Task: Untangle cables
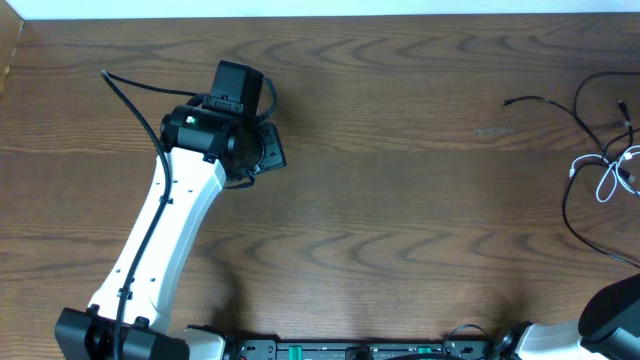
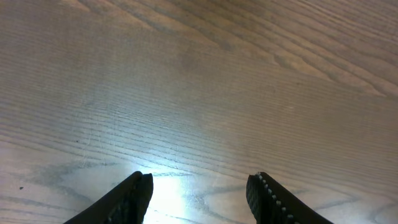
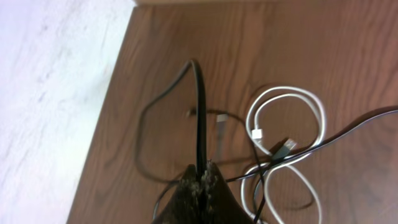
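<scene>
The cables lie tangled at the table's far right: thin black cables (image 1: 585,160) looping around a shorter white cable (image 1: 612,172). In the right wrist view the white cable (image 3: 314,109) forms loops crossed by a black cable (image 3: 348,127) with a plug end (image 3: 283,148). My right gripper (image 3: 203,173) is shut on a black cable (image 3: 199,112) that rises from its fingertips; the gripper is out of the overhead view. My left gripper (image 2: 199,186) is open and empty over bare wood; in the overhead view it (image 1: 262,150) is at the upper left, far from the cables.
The wooden table (image 1: 400,200) ends at a white surface beyond its far edge (image 3: 56,93), close to the cables. The right arm's base (image 1: 610,315) is at the lower right corner. The left arm's own thick black wire (image 1: 135,100) runs along it.
</scene>
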You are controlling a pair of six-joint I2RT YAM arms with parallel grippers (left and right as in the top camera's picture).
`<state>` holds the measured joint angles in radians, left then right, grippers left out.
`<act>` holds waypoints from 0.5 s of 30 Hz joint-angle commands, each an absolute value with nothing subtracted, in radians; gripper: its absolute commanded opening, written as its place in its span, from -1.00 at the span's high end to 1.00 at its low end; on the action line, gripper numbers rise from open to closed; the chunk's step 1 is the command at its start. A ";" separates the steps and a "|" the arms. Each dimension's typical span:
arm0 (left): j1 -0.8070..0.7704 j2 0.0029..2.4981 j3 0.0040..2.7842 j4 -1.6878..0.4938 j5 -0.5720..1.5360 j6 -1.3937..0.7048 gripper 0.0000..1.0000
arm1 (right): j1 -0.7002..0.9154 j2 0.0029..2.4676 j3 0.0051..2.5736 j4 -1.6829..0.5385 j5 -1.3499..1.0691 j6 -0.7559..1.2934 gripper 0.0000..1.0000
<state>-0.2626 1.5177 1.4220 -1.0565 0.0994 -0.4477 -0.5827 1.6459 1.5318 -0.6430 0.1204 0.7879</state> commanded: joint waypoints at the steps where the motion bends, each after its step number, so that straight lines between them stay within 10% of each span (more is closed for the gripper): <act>1: -0.259 1.511 1.415 -1.061 0.097 -0.449 -0.08 | -0.575 1.639 1.537 -0.530 -0.243 0.689 0.98; 7: -0.259 1.511 1.415 -1.062 0.097 -0.449 -0.08 | -0.542 1.639 1.537 -0.157 -0.835 0.656 0.98; 15: -0.259 1.511 1.415 -1.061 0.096 -0.449 -0.08 | -0.537 1.639 1.537 0.141 -0.928 0.815 0.98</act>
<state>-0.2626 1.5177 1.4212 -1.0565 0.0994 -0.4477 -0.5354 1.6463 1.5291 0.1356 -0.8833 0.7654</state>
